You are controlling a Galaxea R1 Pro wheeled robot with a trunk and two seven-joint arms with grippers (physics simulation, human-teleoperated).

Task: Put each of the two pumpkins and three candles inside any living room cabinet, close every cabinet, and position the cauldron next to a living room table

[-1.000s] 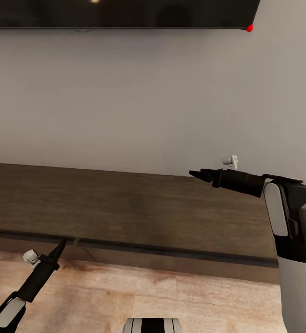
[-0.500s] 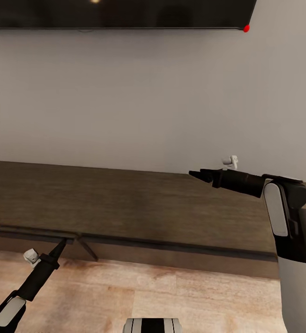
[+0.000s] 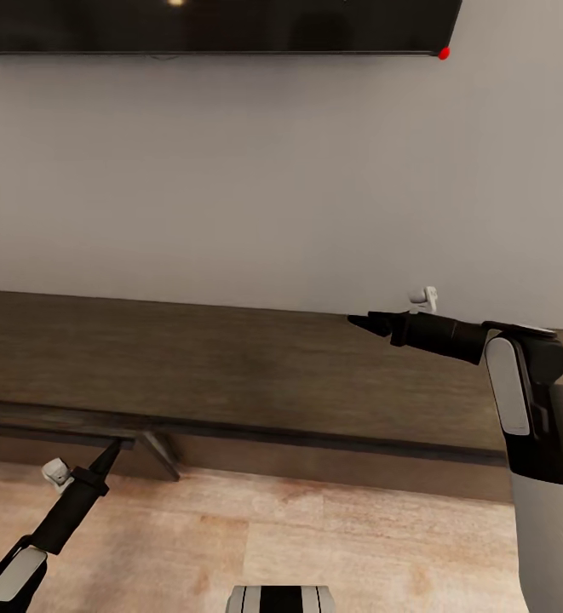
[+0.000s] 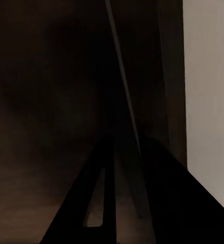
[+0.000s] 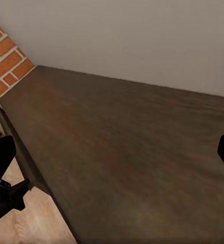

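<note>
Head view: long low dark-brown cabinet (image 3: 255,375) runs along the grey wall (image 3: 272,170), directly in front of the robot. A black TV (image 3: 213,25) hangs above it, with a red dot at its lower right corner.

Left gripper (image 3: 111,454) is low, its tip at the front edge of a drawer front (image 3: 55,423) that stands out from the cabinet face at the left end. Fingers look pressed together in the head view; the left wrist view is too dark to confirm, so I cannot tell whether it grips the edge or just touches it.

Right gripper (image 3: 359,321) hovers above the cabinet top, well apart from the left one. In the right wrist view its fingertips (image 5: 0,155) sit at opposite sides of the picture, spread wide, nothing between them. That view also shows brick (image 5: 5,61) past the cabinet's far end.

Light wood floor (image 3: 315,545) lies below the cabinet.
</note>
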